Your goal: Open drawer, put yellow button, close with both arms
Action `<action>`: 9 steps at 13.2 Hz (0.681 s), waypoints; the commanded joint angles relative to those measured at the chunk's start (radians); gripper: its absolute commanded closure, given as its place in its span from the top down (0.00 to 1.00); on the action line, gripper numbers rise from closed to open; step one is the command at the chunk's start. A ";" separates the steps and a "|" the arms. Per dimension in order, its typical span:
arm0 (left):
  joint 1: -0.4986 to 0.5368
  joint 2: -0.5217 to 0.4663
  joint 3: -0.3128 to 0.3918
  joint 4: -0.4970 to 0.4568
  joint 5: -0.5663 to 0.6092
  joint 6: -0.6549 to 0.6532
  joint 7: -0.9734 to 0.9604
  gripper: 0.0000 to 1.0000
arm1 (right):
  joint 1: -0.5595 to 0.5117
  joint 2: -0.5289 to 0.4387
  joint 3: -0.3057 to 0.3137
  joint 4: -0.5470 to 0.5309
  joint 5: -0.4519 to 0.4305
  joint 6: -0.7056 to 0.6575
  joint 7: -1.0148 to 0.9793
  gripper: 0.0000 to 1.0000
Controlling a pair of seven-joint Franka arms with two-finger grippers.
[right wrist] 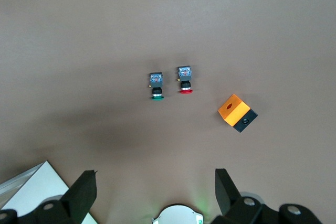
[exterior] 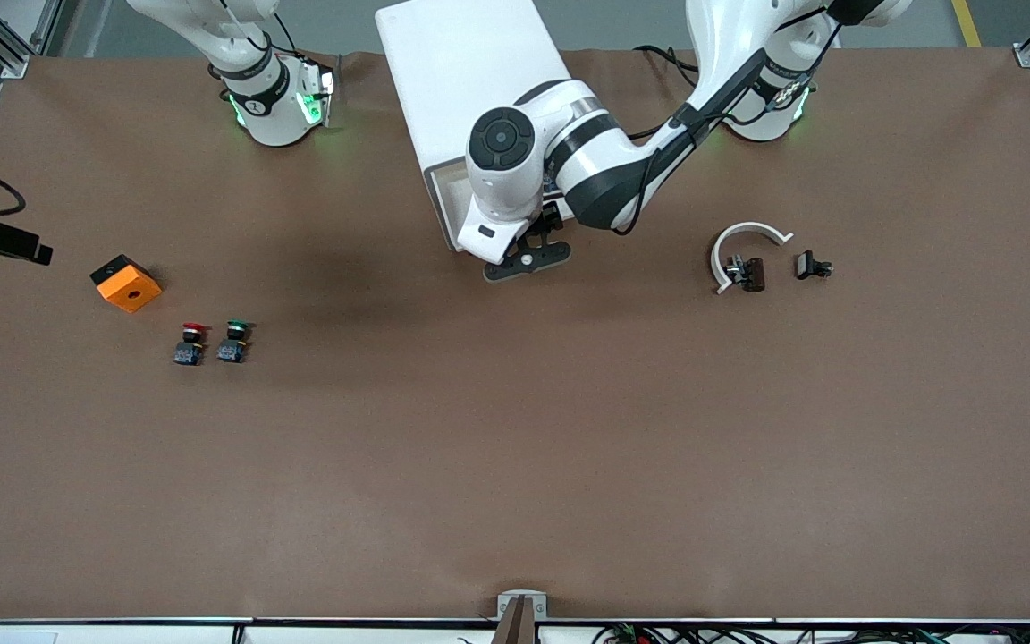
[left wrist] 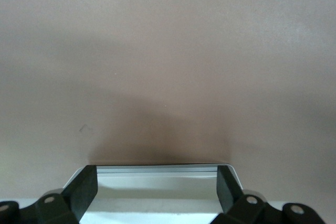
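Observation:
The white cabinet (exterior: 470, 80) stands between the two arm bases. Its top drawer (exterior: 443, 204) stands pulled out toward the front camera. My left gripper (exterior: 528, 258) hangs over the drawer's front part. In the left wrist view the left gripper (left wrist: 156, 187) is open and empty, with the drawer's white tray and front rim (left wrist: 157, 174) between its fingers. The tray part I see is bare. The yellow button is not in view. My right gripper (right wrist: 156, 192) is open and empty, high over the table at the far left edge of the front view.
A red-capped button (exterior: 192, 343) and a green-capped button (exterior: 234, 340) stand side by side toward the right arm's end, with an orange and black box (exterior: 125, 283) beside them. A white curved piece with a black clip (exterior: 743, 258) and a small black part (exterior: 812, 266) lie toward the left arm's end.

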 commanded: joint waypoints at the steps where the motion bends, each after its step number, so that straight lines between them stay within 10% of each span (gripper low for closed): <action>1: -0.026 -0.015 -0.004 -0.020 0.017 -0.012 -0.037 1.00 | -0.008 -0.123 0.008 -0.132 0.007 0.054 -0.049 1.00; 9: -0.109 -0.006 -0.002 -0.017 0.003 -0.012 -0.103 1.00 | 0.055 -0.259 -0.097 -0.308 0.014 0.165 -0.140 1.00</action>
